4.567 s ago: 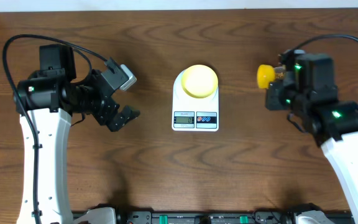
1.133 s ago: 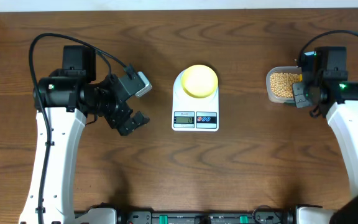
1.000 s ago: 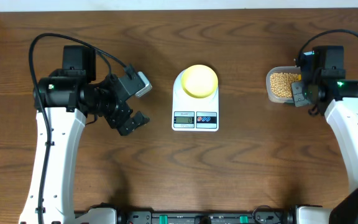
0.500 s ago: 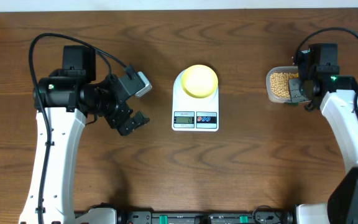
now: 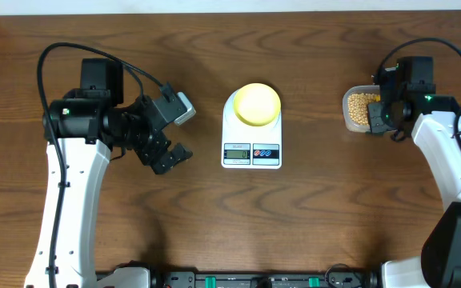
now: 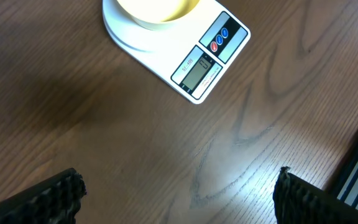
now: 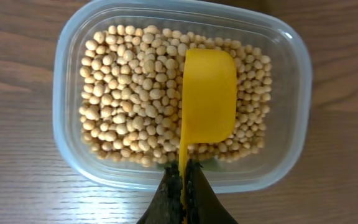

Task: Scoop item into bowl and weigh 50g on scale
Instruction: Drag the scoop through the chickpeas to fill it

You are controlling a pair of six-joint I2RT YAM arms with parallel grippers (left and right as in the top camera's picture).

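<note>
- The dark wood-grain table [image 5: 310, 224] fills the overhead view, and a pale strip [image 5: 230, 6] borders its far edge.
- The scale [image 5: 251, 152] sits mid-table with the pale-yellow bowl [image 5: 257, 104] on its platform.
- The left tool [image 5: 178, 133] hangs released, left of the scale and gripping nothing.
- Only the right wrist view shows the right tool [image 7: 182, 194] clenched on a yellow scoop [image 7: 209, 93], its cup over the beans [image 7: 129, 93] in the clear tub [image 7: 67, 68] at the right.

Grained brown wood tabletop [image 5: 214, 216]; clear plastic tub [image 7: 66, 81]; smooth yellow plastic scoop [image 7: 209, 93]; glossy white plastic scale [image 5: 251, 136].
</note>
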